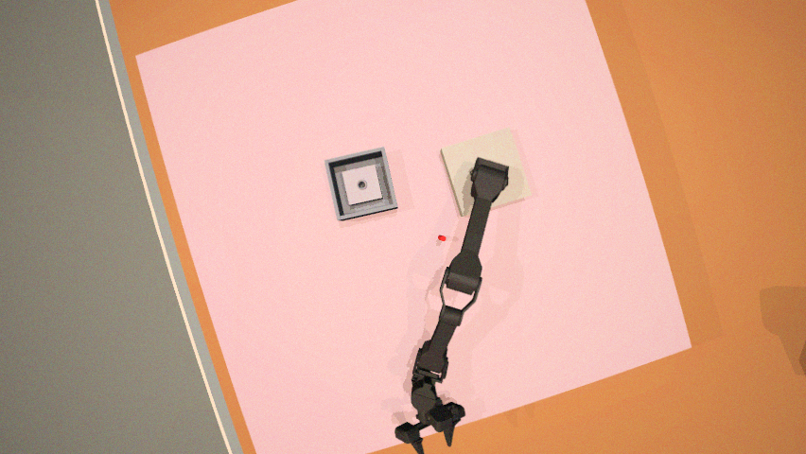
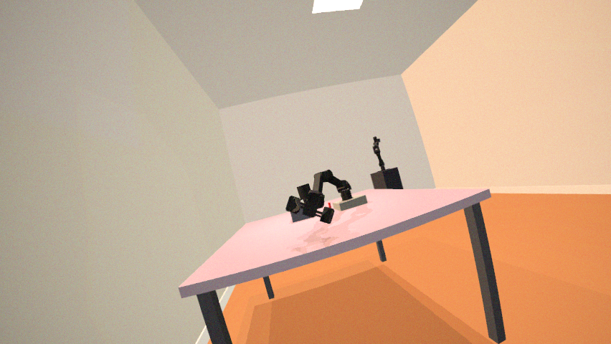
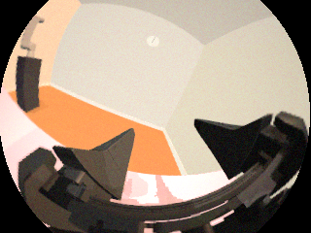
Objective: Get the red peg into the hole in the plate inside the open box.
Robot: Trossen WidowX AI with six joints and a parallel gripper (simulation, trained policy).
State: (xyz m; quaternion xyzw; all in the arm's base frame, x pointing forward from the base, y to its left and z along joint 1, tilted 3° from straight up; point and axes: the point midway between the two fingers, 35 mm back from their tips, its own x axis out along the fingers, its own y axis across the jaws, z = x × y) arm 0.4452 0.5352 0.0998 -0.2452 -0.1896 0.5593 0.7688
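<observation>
The red peg (image 1: pixel 441 237) (image 2: pixel 329 205) stands on the pink table, between the open box and the arm; it looks upright in the exterior view. The grey open box (image 1: pixel 390 185) (image 2: pixel 298 216) holds a white plate (image 1: pixel 353 195) with a round hole, which looks empty. My gripper (image 1: pixel 434 447) (image 2: pixel 310 209) (image 3: pixel 164 126) is open, its fingers wide apart with nothing between them. It hangs above the table near the edge at the bottom of the top view, far from the peg and the box. The peg is not visible in the wrist view.
The arm's base stands on a cream block (image 1: pixel 456 154) (image 2: pixel 353 202), right of the box in the top view. The pink table (image 1: pixel 254 141) (image 2: pixel 239 251) ends near the gripper. A second arm on a dark pedestal (image 2: pixel 386 179) (image 3: pixel 28 83) stands away from the table.
</observation>
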